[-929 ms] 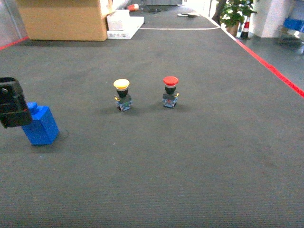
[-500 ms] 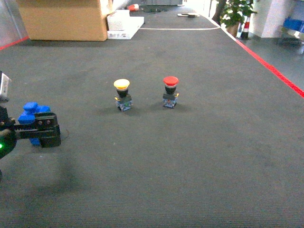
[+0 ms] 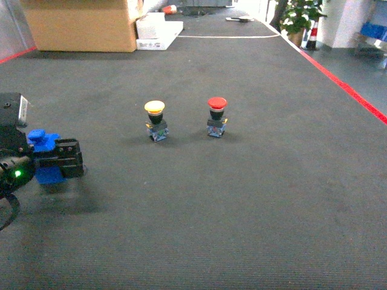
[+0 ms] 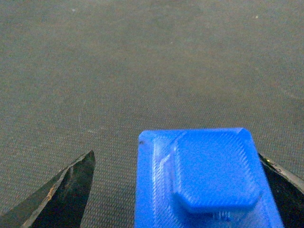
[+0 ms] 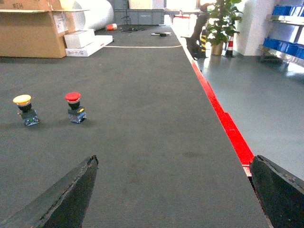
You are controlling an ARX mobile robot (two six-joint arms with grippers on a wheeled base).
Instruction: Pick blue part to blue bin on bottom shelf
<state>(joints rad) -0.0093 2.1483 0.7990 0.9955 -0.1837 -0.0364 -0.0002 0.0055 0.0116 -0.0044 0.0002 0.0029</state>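
The blue part is between the left claw's open fingers near the floor's left edge; the right claw is spread.

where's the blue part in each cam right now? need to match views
Head: the blue part is at the far left edge, mid-height, behind the left gripper.
Left wrist: it fills the bottom centre-right, between the two dark fingertips.
Right wrist: not in it.
Shared landmark: the dark carpet is in all three; the yellow-capped push button and red-capped push button are in head and right wrist.
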